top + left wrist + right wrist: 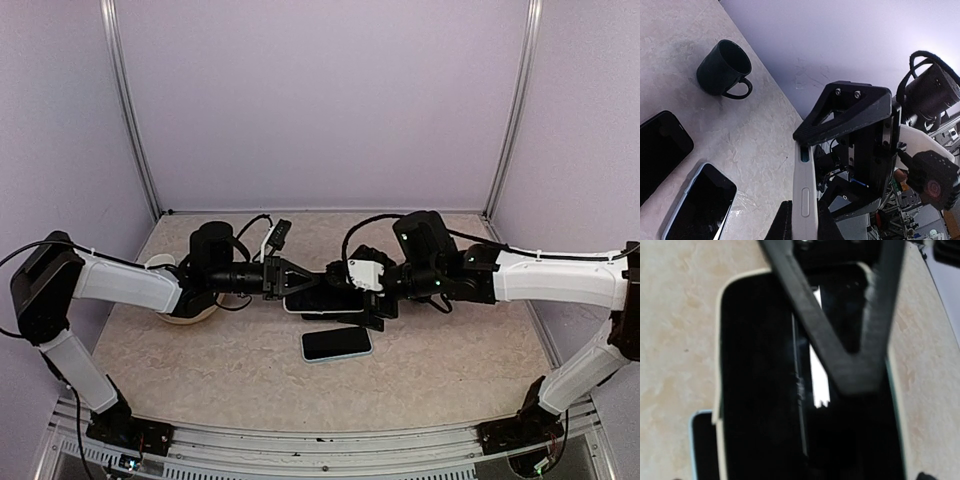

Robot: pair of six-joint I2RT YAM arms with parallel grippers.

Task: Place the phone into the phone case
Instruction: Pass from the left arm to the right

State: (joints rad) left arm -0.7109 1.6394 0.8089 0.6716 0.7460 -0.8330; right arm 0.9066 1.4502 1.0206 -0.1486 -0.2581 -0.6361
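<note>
Dark mug [724, 67] sits on beige marbled tbl [670, 30].

Scanning all three views, I find no text I can read. Right of my left gripper [805, 222], a red round mark [932, 188] on a black housing [919, 167] is too blurred.

Beige marbled tabletop [200, 375], blue-rimmed phone [336, 343] flat at centre, dark mug [723, 67] upright upper left in left wrist view, black phone [660, 147] flat at left edge
</note>
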